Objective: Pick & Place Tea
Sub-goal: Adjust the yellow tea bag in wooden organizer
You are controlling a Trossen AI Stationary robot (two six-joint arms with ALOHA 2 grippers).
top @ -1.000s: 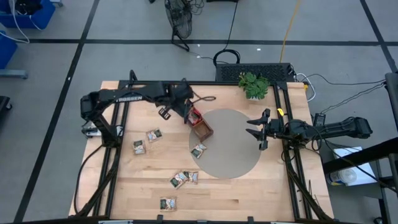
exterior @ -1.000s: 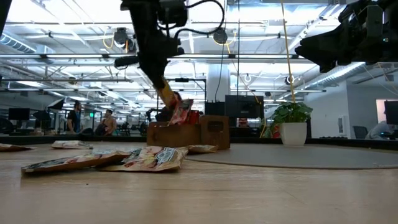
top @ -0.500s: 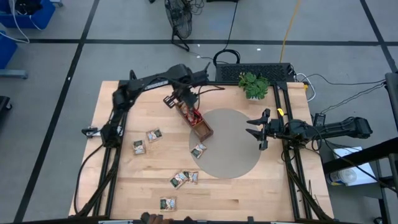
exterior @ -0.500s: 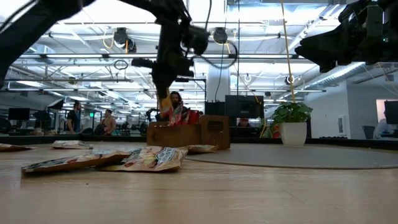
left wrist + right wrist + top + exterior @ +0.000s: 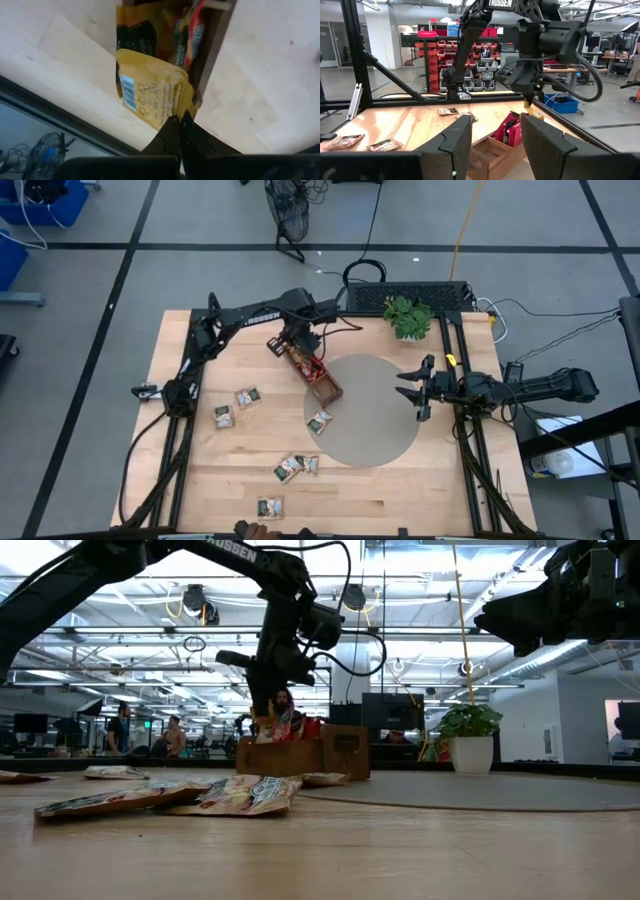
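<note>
High view: the left gripper (image 5: 291, 345) is seen shifted toward the far end of the wooden tray (image 5: 311, 370) since a second ago; loose sachets (image 5: 247, 397) lie unchanged on the desk (image 5: 220, 480).

Low view: the sachet is held lower, at tray level.

Left wrist view: jaws are clamped on a yellow sachet (image 5: 150, 90) over the end compartment.

Right wrist view: the right gripper (image 5: 492, 142) is unmoved, jaws apart.

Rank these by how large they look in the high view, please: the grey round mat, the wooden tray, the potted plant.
1. grey round mat, clearly the largest.
2. wooden tray and potted plant: they look close in size; the tray is long and narrow and partly hidden by the left arm, so I would not rank them.
</note>
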